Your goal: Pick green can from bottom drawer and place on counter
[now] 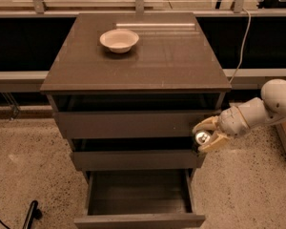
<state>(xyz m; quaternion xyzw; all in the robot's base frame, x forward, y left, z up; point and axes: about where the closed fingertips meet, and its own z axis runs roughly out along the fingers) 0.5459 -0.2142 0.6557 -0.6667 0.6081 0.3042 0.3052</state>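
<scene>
My gripper is at the right front corner of the cabinet, level with the gap between the top and middle drawers. It is shut on the green can, whose shiny silver top faces the camera; its green sides are mostly hidden by the fingers. The bottom drawer is pulled out below and to the left, and its inside looks bare. The counter is the dark brown glossy top above the gripper.
A white bowl sits on the counter's back left. The top drawer and middle drawer are partly pulled out. A speckled floor surrounds the cabinet. A black object lies on the floor at lower left.
</scene>
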